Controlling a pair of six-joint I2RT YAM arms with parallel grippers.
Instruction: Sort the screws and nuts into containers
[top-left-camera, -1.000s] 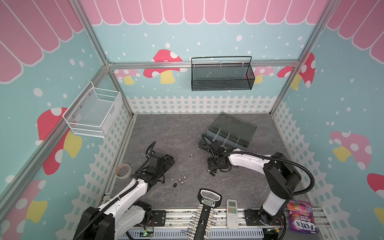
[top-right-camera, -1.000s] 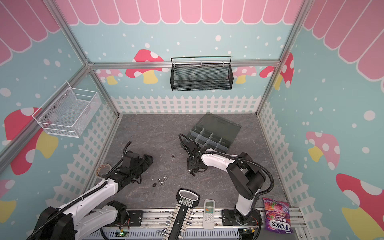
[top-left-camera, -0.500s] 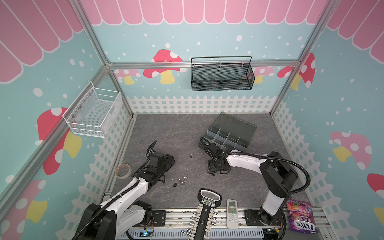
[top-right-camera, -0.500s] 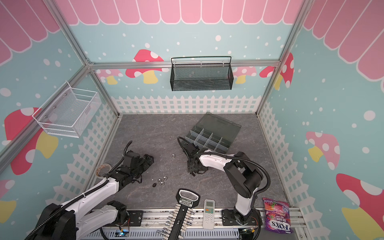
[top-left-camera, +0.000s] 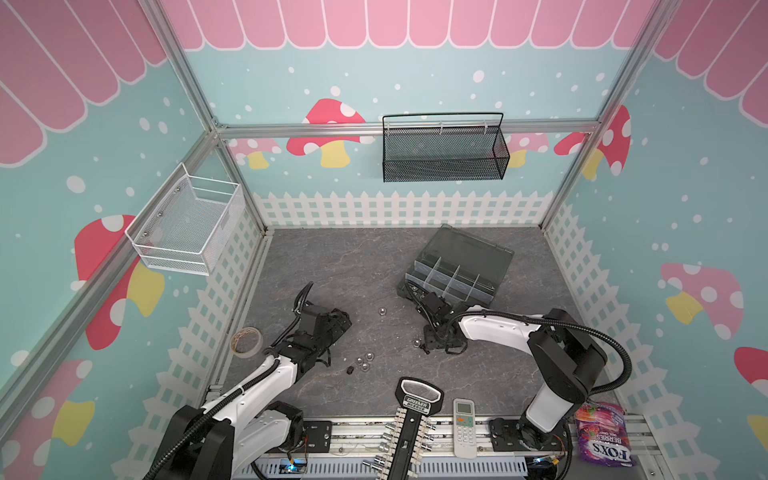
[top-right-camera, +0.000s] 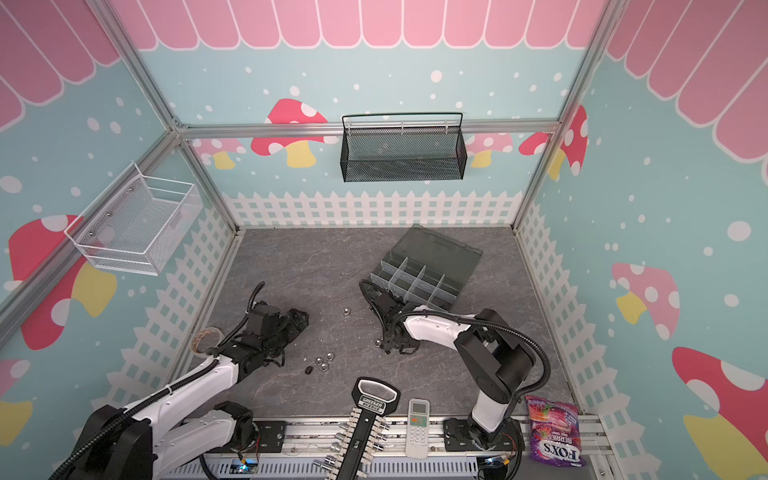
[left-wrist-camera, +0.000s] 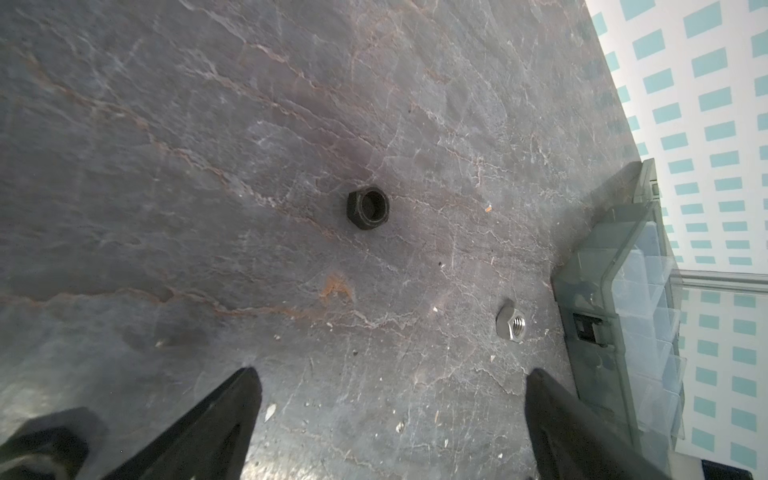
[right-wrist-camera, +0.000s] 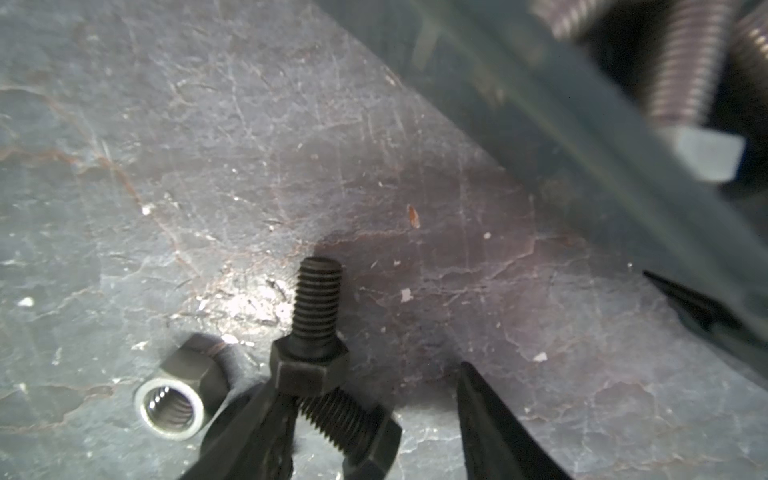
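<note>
The right gripper (right-wrist-camera: 365, 376) stands half open over the desk (right-wrist-camera: 166, 166). Two black screws (right-wrist-camera: 318, 307) lie against one jaw, one of them between the jaws. A silver nut (right-wrist-camera: 174, 399) lies just outside that jaw. The left gripper (left-wrist-camera: 392, 407) is wide open, with a black nut (left-wrist-camera: 368, 206) ahead of it.

The table (top-left-camera: 353, 266) looks like matt grey stone, veined and scratched. The black screws (right-wrist-camera: 318, 299) are dull threaded metal; the silver nut (right-wrist-camera: 170, 409) is shiny metal. The box (top-left-camera: 469, 249) is smooth translucent grey plastic.
</note>
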